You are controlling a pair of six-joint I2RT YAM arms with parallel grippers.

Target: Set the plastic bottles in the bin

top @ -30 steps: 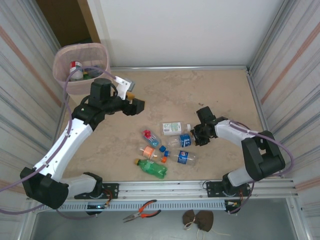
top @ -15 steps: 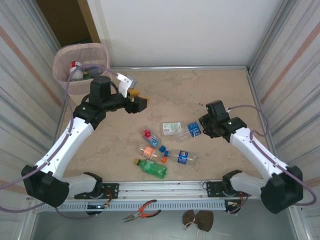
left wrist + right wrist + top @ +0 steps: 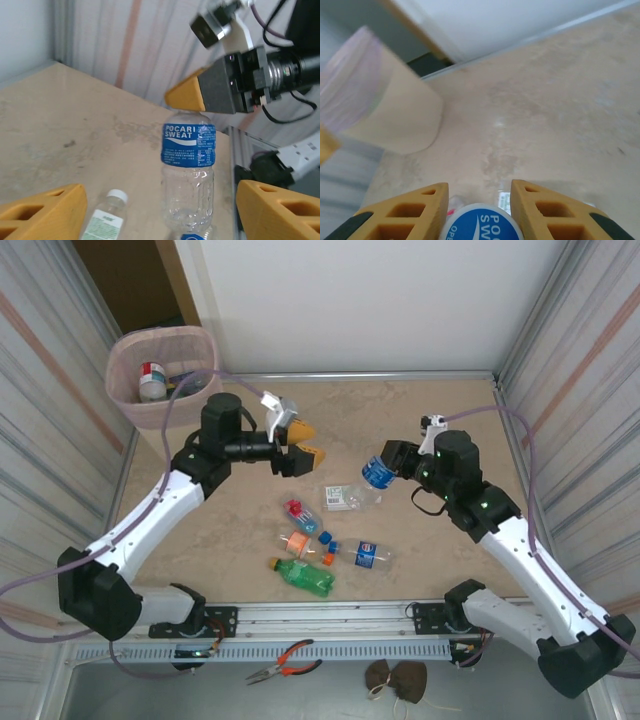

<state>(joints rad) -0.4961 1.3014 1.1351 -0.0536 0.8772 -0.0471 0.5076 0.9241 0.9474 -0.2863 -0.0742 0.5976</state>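
Observation:
My right gripper is shut on a clear bottle with a blue Pocari Sweat label, held above the table. In the right wrist view the yellow fingers clamp its cap. In the left wrist view that bottle hangs upright from the right gripper. My left gripper hovers to its left, open and empty, its fingers wide apart. Several bottles lie below: white-labelled, red-capped, orange-capped, green, Pepsi-labelled. The bin stands far left.
The bin holds some bottles inside its pink liner. Corrugated walls close in the left and right sides. Pliers lie on the ledge in front of the rail. A white-capped bottle lies under my left gripper.
The right arm has lifted the blue-labelled bottle off the table and carried it up. The left gripper swung right, away from the bin, and its fingers spread wider.

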